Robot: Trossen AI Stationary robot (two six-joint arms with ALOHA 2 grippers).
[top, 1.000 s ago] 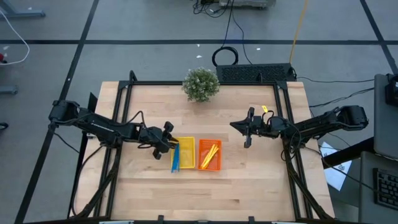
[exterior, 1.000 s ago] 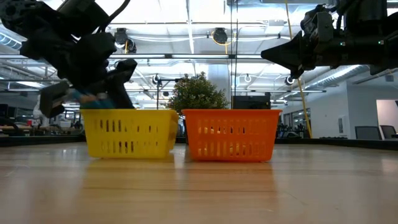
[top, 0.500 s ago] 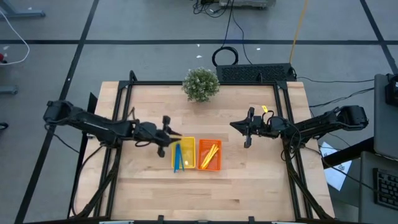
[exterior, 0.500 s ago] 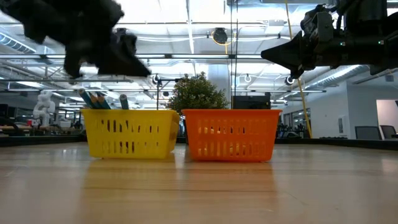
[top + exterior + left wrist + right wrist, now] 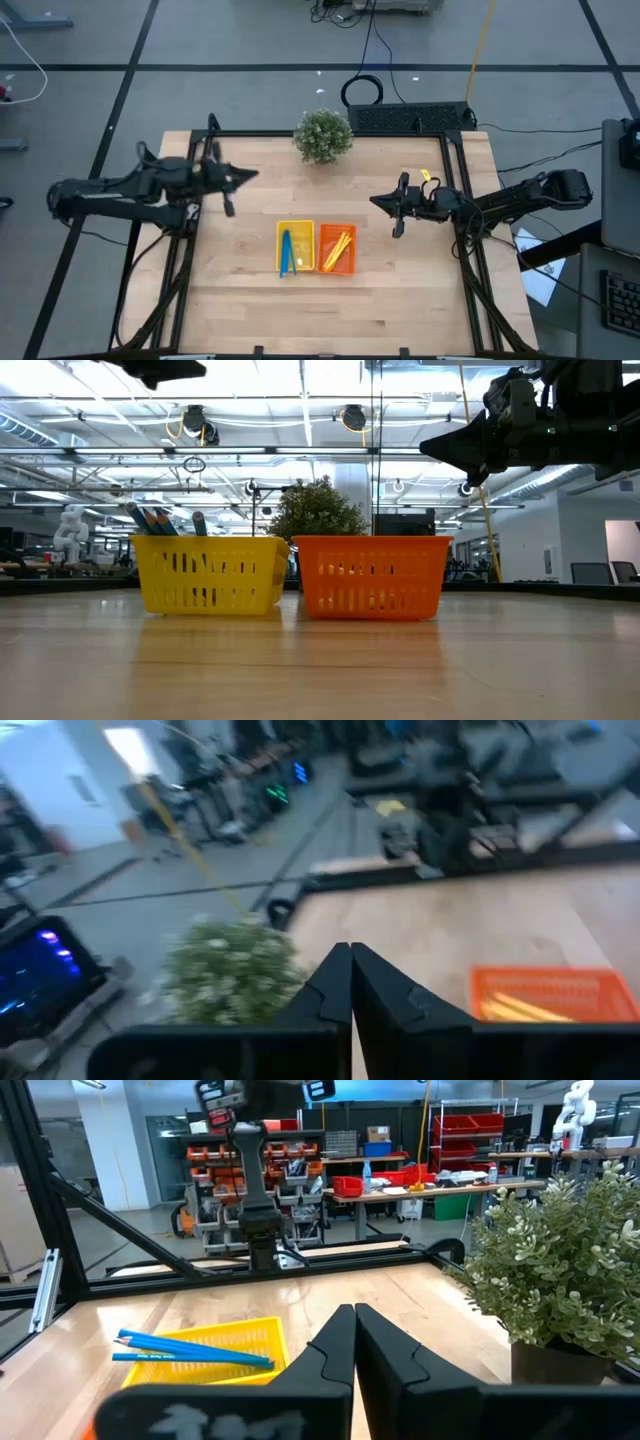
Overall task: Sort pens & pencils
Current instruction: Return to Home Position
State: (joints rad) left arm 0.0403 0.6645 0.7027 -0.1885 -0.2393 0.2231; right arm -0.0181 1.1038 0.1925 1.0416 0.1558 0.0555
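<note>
The wooden table (image 5: pixel 400 300) shows whole only in the high view. There my left gripper (image 5: pixel 250 176) hangs over the table's left half, toward the back and well apart from both trays. My right gripper (image 5: pixel 375 202) hovers over the right half, behind the orange tray (image 5: pixel 345 268) and a little to its right, not touching it. The low view gives the heights instead. My right gripper sits well above the tray rims, and my left is only a dark sliver at the top edge. Each wrist view shows what the others cannot: on both arms my jaws are pressed together with nothing between them.

The potted plant (image 5: pixel 323 135) stands at the middle of the back edge. In the low view it rises behind the two trays, which hide its base. The yellow tray (image 5: pixel 303 232) sits just beside the orange one, on its left.

The blue pencils (image 5: pixel 285 252) lie in the yellow tray, along its left side. The low view shows only their ends poking over the rim, while my right wrist view shows them slanting across the tray. The yellow pens (image 5: pixel 337 246) lie crossed in the orange tray. The low view hides them behind the slotted wall, and my blurred left wrist view shows them as yellow sticks inside.
</note>
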